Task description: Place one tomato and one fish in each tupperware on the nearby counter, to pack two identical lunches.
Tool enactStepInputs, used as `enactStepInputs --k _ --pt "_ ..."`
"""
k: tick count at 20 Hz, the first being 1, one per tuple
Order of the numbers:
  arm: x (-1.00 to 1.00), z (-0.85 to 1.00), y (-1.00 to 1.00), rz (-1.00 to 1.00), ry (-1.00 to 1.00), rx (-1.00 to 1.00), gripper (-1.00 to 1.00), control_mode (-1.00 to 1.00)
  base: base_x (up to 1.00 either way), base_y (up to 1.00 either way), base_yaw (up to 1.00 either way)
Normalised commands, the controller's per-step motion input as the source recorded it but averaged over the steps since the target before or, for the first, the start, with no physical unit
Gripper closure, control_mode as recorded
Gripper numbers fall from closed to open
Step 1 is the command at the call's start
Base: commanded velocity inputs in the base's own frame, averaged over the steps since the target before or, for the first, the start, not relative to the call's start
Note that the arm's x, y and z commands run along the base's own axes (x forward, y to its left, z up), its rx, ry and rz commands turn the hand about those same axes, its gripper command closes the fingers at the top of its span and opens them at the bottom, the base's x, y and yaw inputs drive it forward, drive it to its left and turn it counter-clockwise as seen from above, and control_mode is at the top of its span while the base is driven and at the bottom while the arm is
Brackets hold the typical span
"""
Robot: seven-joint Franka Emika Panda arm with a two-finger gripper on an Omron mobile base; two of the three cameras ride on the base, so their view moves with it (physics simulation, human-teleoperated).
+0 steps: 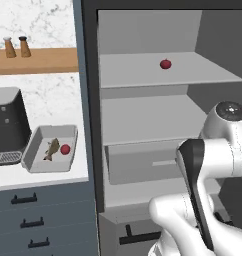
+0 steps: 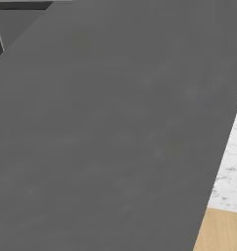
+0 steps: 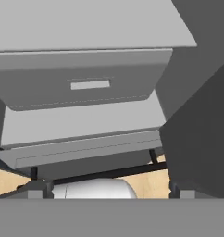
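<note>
White arm (image 1: pixel 208 200) folded low, end effector (image 3: pixel 107 192) open

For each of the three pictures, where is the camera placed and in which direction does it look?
Left base view: behind the arm, facing the open fridge, the tomato on its shelf, and the tupperware on the counter.
Right base view: pressed close to a flat grey panel.
Hand view: low, between wide-apart finger tips, facing the grey drawer.
Shared: left base and hand views both show that drawer.
</note>
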Motion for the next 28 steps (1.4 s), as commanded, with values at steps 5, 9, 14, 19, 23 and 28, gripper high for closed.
enactStepInputs --k 5,9,14,19,23,28 --pt "0.0 0.0 0.0 0.0 0.0 0.0 -1.0 1.0 0.44 -0.19 -0.13" --pt "0.0 0.0 0.0 0.0 0.0 0.0 -1.0 1.0 0.9 0.0 0.0" --pt "0.3 0.81 0.14 0.0 -0.39 0.0 -1.0 -1.0 0.0 0.0 0.0" --pt "-0.01 1.0 0.16 0.1 -0.62 0.0 -1.0 -1.0 0.0 0.0 0.0" --pt "-0.04 1.0 0.03 0.18 -0.55 0.0 -1.0 -1.0 0.0 0.0 0.0" --pt "0.37 1.0 0.23 0.19 -0.25 -0.07 -1.0 -1.0 0.0 0.0 0.0"
